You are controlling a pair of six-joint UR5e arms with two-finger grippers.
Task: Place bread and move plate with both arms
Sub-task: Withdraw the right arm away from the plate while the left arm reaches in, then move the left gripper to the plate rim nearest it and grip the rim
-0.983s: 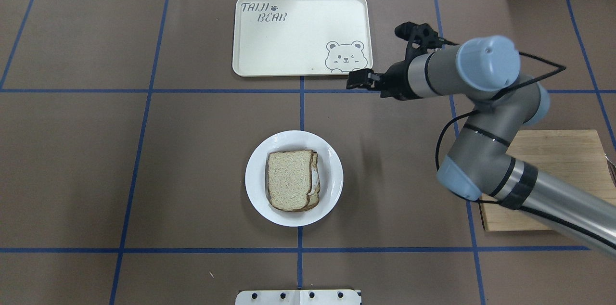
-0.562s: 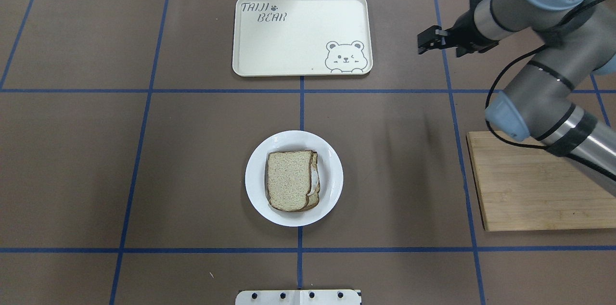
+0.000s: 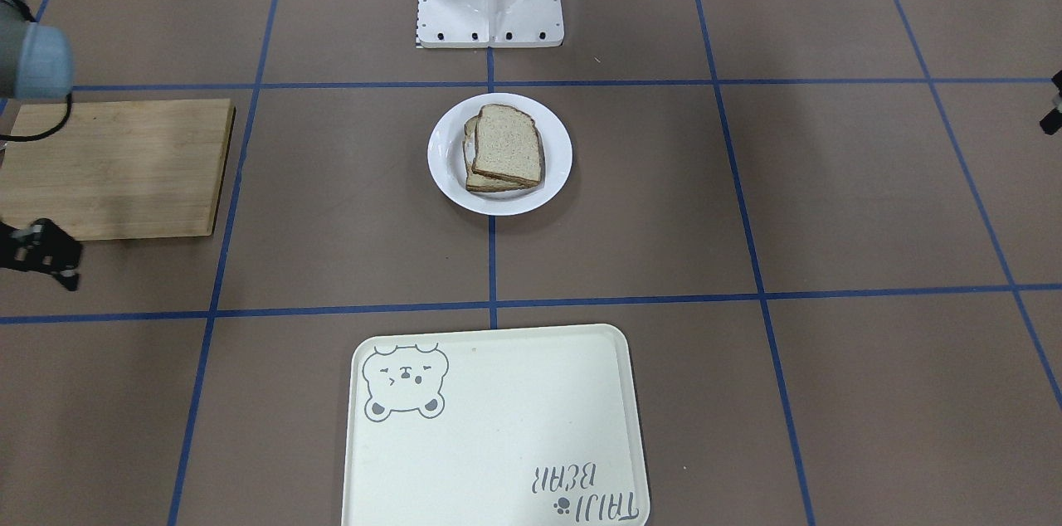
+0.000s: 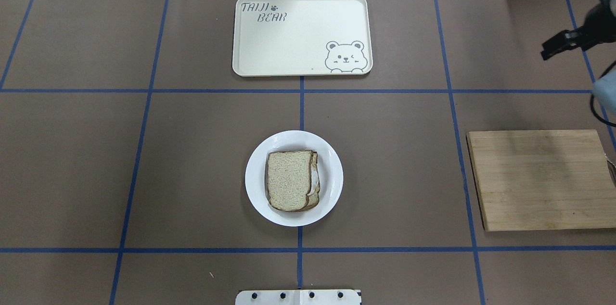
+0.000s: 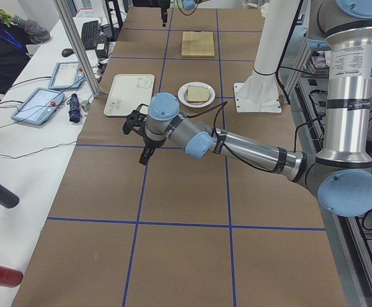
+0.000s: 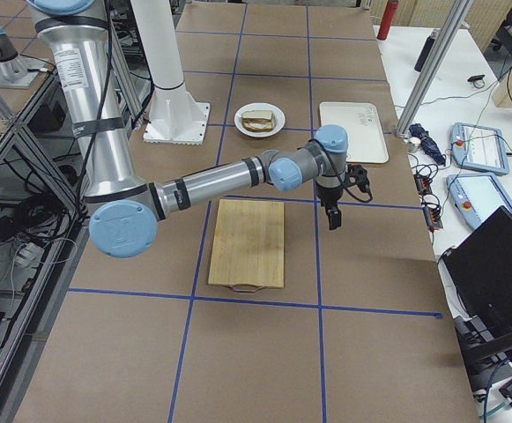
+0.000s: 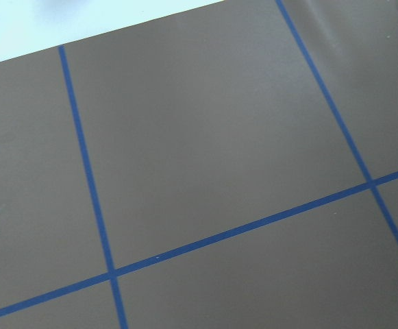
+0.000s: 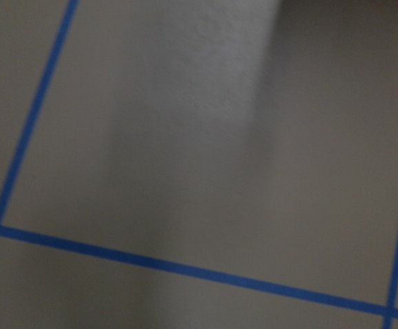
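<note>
The right gripper (image 4: 551,49) has swung out to the table's right edge, near the far right corner, and only its black tip and a bit of arm show in the overhead view. It carries nothing; its jaws are wide open. The bread (image 4: 288,180) lies on the plate (image 4: 331,189), stacked on the egg slice (image 4: 315,185), mid-table and nearer the robot's edge. So the placing looks done, and the plate move is what remains.

A second ago the gripper hung just off the tray's (image 4: 288,40) near right corner, and the arm covered part of the board (image 4: 539,180). Now the board lies fully bare by the right edge. Bread, plate and tray have not shifted.

The left gripper (image 5: 144,152) hovers over bare table towards the left edge, well apart from the plate; its jaws are wide open too. Both arms likely must come in to the plate's rim.
</note>
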